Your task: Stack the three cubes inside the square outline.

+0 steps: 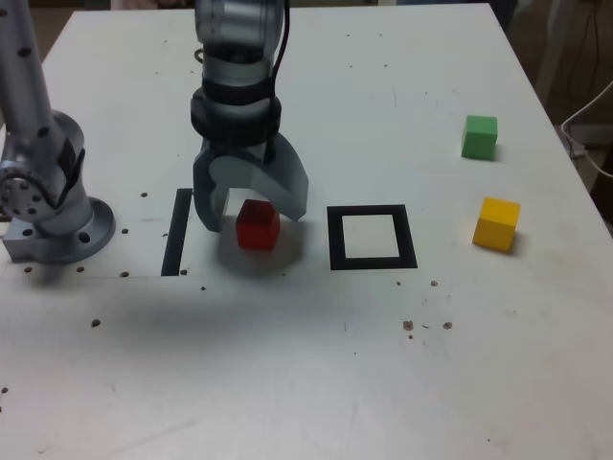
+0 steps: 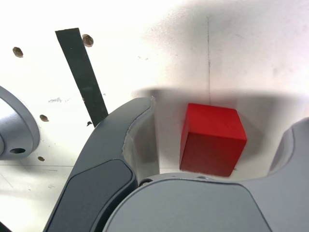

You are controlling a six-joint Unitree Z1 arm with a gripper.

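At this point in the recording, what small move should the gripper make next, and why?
Probably close the gripper on the red cube: the jaws stand open on either side of it with gaps visible in the wrist view, and the square outline holds no cube.

white tabletop (image 1: 364, 335) marked with small dark holes and scuffs. black strip (image 1: 176, 232) laid near arm base (image 1: 63, 235), in exterior view's left part. red cube (image 1: 258, 225) placed between strip and black square outline (image 1: 336, 240). green cube (image 1: 480, 137) and yellow cube (image 1: 497, 224) set apart, in exterior view's right part.
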